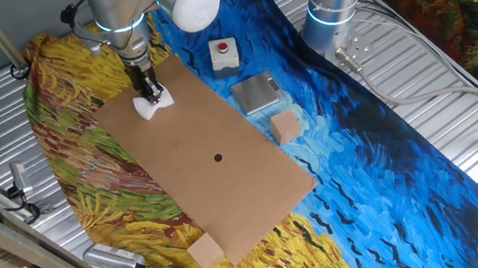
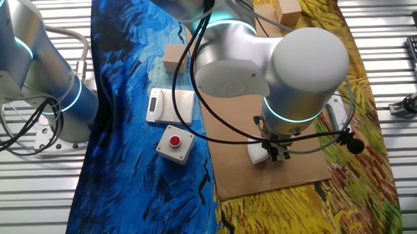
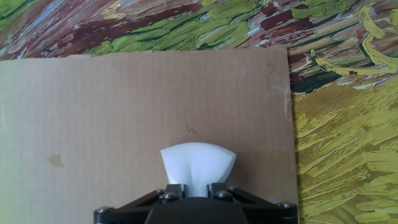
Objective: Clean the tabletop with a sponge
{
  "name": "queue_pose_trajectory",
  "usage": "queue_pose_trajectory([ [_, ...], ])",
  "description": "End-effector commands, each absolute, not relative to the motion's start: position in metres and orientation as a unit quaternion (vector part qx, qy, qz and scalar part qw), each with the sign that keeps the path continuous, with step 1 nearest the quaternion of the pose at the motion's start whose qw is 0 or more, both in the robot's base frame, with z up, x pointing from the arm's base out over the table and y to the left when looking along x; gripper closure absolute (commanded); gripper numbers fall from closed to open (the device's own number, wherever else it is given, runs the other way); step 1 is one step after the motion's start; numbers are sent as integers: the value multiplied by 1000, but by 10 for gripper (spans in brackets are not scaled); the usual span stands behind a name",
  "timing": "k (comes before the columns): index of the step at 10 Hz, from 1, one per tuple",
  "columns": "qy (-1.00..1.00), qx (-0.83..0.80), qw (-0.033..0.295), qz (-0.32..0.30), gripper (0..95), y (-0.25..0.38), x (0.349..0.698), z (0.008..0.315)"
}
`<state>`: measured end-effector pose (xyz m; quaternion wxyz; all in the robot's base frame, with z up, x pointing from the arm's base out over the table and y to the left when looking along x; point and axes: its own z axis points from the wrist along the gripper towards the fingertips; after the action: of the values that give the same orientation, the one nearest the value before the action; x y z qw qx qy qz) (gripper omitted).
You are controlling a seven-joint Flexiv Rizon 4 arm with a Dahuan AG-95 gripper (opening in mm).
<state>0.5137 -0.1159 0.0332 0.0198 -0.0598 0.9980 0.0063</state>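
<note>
The white sponge [image 1: 152, 106] is pinched in my gripper [image 1: 153, 95] and pressed on the brown tabletop board [image 1: 227, 182] near its far corner. The board has a small black dot [image 1: 218, 158] at its centre. In the hand view the sponge [image 3: 198, 163] bulges out from between my fingers, squeezed narrow at the jaws, resting on the board [image 3: 124, 112] close to its right edge. In the other fixed view the sponge [image 2: 259, 153] shows under my gripper [image 2: 274, 153] near the board's near corner [image 2: 294, 171].
A white box with a red button [image 1: 224, 54] and a grey scale [image 1: 258, 92] lie on the blue cloth beside the board. A tan cube [image 1: 286, 127] sits by the board's right edge, another [image 1: 205, 250] at its near end. A second arm's base [image 1: 333, 1] stands behind.
</note>
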Motion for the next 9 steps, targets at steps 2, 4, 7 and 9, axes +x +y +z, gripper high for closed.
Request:
queue_pose_trajectory([
  [2, 998, -62, 21, 8, 950, -115, 514, 33],
  [4, 998, -61, 21, 8, 950, -113, 514, 33],
  [7, 998, -59, 19, 9, 950, -111, 514, 34],
  [9, 998, -57, 19, 10, 950, -110, 514, 34],
])
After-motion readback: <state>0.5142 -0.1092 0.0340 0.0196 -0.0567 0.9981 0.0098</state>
